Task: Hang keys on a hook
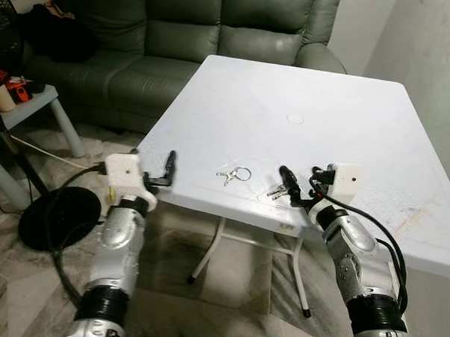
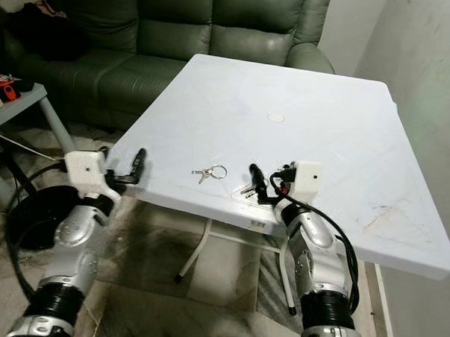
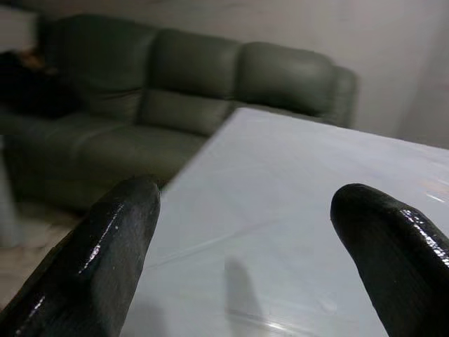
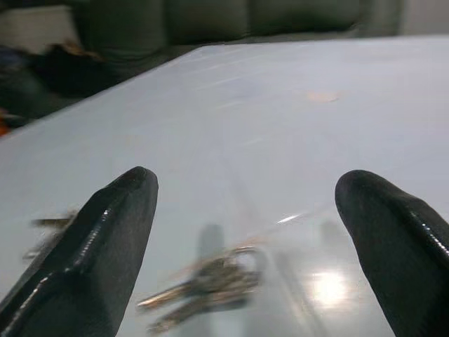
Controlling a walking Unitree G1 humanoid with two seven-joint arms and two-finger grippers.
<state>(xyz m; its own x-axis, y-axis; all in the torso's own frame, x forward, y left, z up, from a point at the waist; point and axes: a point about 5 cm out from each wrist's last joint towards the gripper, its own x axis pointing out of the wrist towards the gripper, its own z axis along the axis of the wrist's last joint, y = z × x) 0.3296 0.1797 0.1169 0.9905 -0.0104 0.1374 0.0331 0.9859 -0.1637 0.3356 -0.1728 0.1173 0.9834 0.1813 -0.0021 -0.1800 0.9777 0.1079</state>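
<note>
A bunch of keys (image 1: 278, 191) lies near the front edge of the white table (image 1: 303, 82). My right gripper (image 1: 299, 187) hovers open just behind and over it, and the right wrist view has the keys (image 4: 210, 284) low between the two black fingers (image 4: 105, 239). A second set of keys on a round ring (image 1: 234, 174) lies a little to the left, apart from both grippers. My left gripper (image 1: 165, 170) is open at the table's front left edge, with nothing between its fingers (image 3: 105, 253).
A green sofa (image 1: 179, 32) stands behind the table. A small grey side table (image 1: 33, 104) with orange items is at the left, and a black round base (image 1: 58, 217) with cables sits on the floor. A wall (image 1: 439, 51) is close on the right.
</note>
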